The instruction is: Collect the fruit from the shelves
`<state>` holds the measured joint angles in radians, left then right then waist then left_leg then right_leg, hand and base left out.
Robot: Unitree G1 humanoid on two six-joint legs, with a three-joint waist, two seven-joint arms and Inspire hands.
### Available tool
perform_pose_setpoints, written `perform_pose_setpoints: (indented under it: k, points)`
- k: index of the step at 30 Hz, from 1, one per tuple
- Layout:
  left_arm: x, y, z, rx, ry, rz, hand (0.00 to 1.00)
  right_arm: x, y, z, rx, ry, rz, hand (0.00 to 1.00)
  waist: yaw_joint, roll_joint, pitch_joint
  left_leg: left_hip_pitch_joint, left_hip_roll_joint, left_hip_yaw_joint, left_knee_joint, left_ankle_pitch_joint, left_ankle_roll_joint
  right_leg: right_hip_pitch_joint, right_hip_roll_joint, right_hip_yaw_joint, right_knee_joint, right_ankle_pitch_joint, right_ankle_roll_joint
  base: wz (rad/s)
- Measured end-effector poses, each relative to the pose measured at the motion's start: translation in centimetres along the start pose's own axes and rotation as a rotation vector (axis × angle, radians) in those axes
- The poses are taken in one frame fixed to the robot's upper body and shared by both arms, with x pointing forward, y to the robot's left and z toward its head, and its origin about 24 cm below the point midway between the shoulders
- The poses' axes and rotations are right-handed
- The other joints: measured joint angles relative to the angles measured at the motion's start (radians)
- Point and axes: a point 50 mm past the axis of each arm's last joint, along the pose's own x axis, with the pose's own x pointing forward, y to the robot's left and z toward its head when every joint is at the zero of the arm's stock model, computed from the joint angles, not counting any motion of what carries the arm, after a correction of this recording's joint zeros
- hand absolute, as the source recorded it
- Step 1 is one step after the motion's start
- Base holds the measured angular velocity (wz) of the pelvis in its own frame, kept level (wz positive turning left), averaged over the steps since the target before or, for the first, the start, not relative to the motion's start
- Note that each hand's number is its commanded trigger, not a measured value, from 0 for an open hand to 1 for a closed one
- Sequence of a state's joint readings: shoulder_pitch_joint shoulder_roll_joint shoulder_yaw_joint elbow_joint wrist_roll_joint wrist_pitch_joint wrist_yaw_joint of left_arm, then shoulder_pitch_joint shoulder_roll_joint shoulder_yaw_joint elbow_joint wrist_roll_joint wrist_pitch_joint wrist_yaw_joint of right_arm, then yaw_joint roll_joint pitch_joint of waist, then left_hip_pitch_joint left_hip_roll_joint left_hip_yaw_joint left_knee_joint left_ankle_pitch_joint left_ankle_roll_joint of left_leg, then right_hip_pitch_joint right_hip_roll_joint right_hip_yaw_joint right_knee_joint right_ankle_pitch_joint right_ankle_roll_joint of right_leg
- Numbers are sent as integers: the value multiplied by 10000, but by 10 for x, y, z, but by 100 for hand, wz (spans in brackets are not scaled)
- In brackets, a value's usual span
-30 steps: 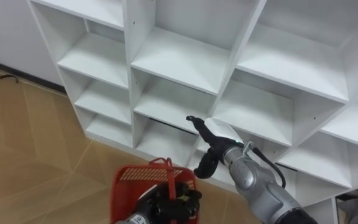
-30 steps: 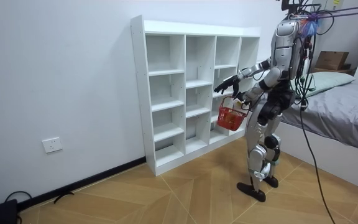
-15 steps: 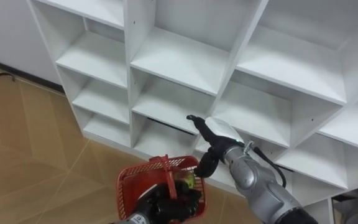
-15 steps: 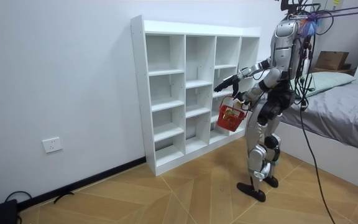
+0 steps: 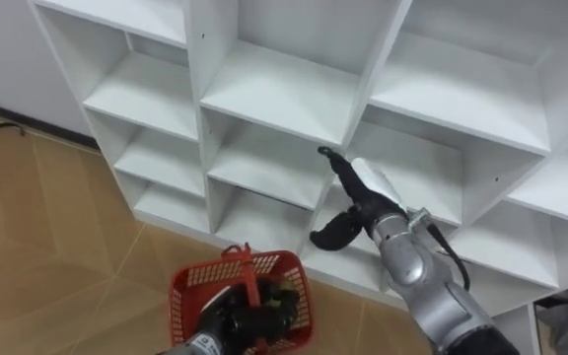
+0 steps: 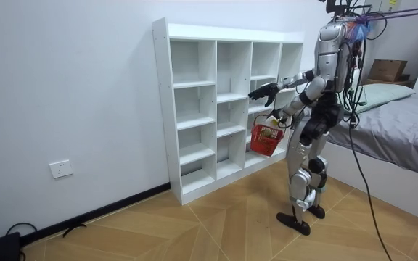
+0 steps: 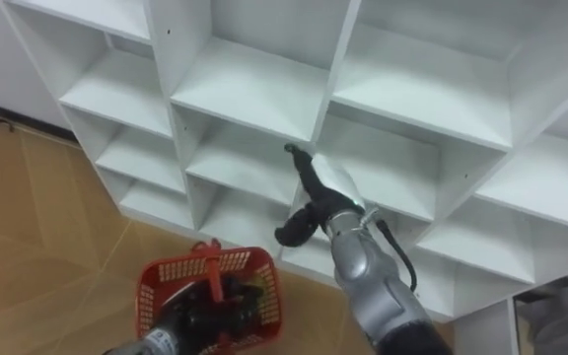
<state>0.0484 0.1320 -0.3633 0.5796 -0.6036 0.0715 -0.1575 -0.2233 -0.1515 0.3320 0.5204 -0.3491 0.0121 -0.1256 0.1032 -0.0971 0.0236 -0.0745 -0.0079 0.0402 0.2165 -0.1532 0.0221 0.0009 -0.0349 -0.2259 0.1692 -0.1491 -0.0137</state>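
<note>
Two hands, one basket, one closet, listed from the nearest outward.

1. Left hand (image 5: 248, 321): low at the bottom edge of the eye views, dark fingers curled round the upright red handle of the basket, carrying it.

2. Basket (image 5: 197, 287): red plastic with latticed walls, hanging from the left hand above the floor, in front of the closet's lowest compartments and apart from them. Inside, close by the handle, sits a small greenish-yellow item (image 5: 286, 295), seemingly fruit; its kind cannot be told.

3. Right hand (image 5: 361, 189): raised higher and further forward than the basket, on a silver forearm coming in from the lower right. Fingers straight and spread, thumb hanging downward, nothing held. It is stretched out in front of a middle compartment, by an upright divider, without touching shelf or wall.

4. Closet (image 5: 372, 77): white, open-fronted, divided into a grid of square compartments by uprights and shelves; it stands against a white wall.

5. Floor (image 5: 47, 229): light wood in a herringbone pattern, running up to the closet's base.

6. Room view: the robot stands upright facing the closet's end nearest the room view's right, basket at hip height, right arm out at chest height. Behind it a bed (image 6: 406, 139) with a grey cover; further back a cardboard box (image 6: 387, 70). Wall socket (image 6: 61, 169) low on the room view's left.
</note>
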Motion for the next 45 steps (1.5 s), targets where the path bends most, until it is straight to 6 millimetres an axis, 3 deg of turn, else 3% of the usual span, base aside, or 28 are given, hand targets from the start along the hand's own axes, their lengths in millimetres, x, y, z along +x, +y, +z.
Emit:
perform_pose_setpoints:
  k: [2, 5, 7, 11, 15, 22, 30, 37, 39, 45]
  points:
    - [-5, 13, 0, -232, -127, 624, 100, -12, 1, -23, 656, 774, -110, 0, -29, 189, -112, 180, 5, 90, -157, 0, 1, 80, -12, 41, 6, -12, 19, -10]
    - [-13, 26, -4, -456, -128, 1285, 100, -27, 1, -45, 1526, 1574, -373, 0, -371, 439, -206, 443, -4, 138, -299, 2, 3, 242, -34, 90, 10, -32, 51, -5]
    - [-18, 35, -6, -746, -240, 1707, 100, -35, -3, -54, 1978, 1835, -721, 0, -473, 505, -209, 608, -9, 182, -387, 3, 5, 330, -25, 236, 5, -55, 68, -18]
    - [-28, 55, -8, -1624, -537, 2720, 100, -40, -21, -67, 3460, 2268, -2014, 0, -717, 457, -200, 854, 1, 418, -482, 4, 7, 449, -13, 466, -2, -90, 57, -15]
    - [-33, 68, -10, -1904, -628, 3468, 100, -49, -26, -79, 4472, 2663, -2812, 0, -790, 411, -196, 1101, -14, 454, -533, -9, 17, 658, 0, 558, -53, -118, 86, -4]
    - [-37, 76, -22, -2414, -305, 4324, 100, -62, -24, -95, 5502, 3316, -3226, 0, -1063, 596, -81, 1276, -21, 508, -527, -38, 45, 832, -9, 614, -89, -117, 97, -1]
    - [-42, 84, -24, -2827, -438, 4841, 100, -77, -38, -114, 6272, 3799, -4419, 0, -1420, 799, -157, 1385, 23, 671, -613, -62, 24, 861, 17, 785, -157, -101, 101, -6]
    - [-43, 87, -24, -2865, -434, 4975, 100, -92, -28, -135, 7489, 5005, -5147, 0, -1495, 803, -185, 1506, 15, 694, -719, -75, 27, 850, 45, 873, -180, -113, 112, -3]
    - [-47, 92, -29, -2943, -325, 5252, 100, -98, -22, -145, 7948, 5642, -5291, 0, -1482, 788, -229, 1552, 10, 696, -739, -85, 25, 885, 39, 867, -171, -141, 117, 0]
    - [-59, 102, -48, -3224, 195, 6101, 100, -124, -1, -174, 8723, 7547, -5479, 0, -1489, 774, -226, 1585, 9, 738, -737, -95, 31, 973, 33, 866, -156, -146, 121, 0]
